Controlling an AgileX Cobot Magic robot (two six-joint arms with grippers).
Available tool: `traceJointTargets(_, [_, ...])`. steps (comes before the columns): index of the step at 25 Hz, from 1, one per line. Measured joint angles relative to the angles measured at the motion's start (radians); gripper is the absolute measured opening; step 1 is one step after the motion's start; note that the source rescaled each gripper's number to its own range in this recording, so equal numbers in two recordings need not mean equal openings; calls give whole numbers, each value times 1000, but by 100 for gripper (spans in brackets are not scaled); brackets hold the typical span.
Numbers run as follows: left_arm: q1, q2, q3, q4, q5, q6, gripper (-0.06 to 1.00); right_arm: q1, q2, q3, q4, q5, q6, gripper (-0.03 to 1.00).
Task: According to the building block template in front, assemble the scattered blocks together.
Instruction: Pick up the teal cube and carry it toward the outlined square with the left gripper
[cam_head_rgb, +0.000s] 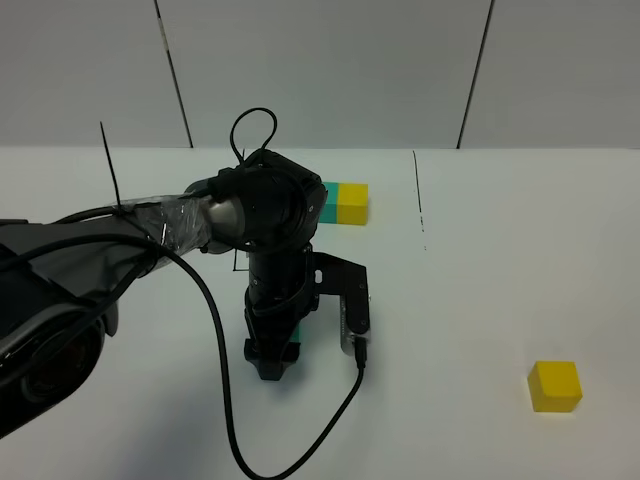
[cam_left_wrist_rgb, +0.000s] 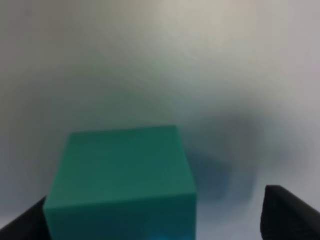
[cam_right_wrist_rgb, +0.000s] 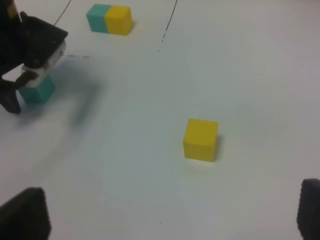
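Robotics lab: bare white table, grey panelled wall.

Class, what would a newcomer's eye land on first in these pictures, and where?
The black left arm fills the overhead view's left-centre, its open end effector around a teal cube. A lone yellow cube sits far right near the front; the teal-yellow template bar lies behind the arm.

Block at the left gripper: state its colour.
The block is teal; left wrist view shows it best.
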Motion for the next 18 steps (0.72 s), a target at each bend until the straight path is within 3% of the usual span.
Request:
traceJointTargets(5, [0, -90, 0, -86, 57, -23, 97, 0, 0, 0, 0, 0, 0, 100])
traceJointTargets(8, [0, -152, -5, -134, 60, -101, 98, 0, 0, 0, 0, 0, 0, 100])
traceJointTargets(11, [16, -186, -7, -121, 60, -178, 99, 0, 0, 0, 0, 0, 0, 100])
traceJointTargets(14, [91, -225, 1, -102, 60, -264, 99, 0, 0, 0, 0, 0, 0, 100])
traceJointTargets(18, [277, -317, 42, -113, 60, -364, 99, 0, 0, 0, 0, 0, 0, 100])
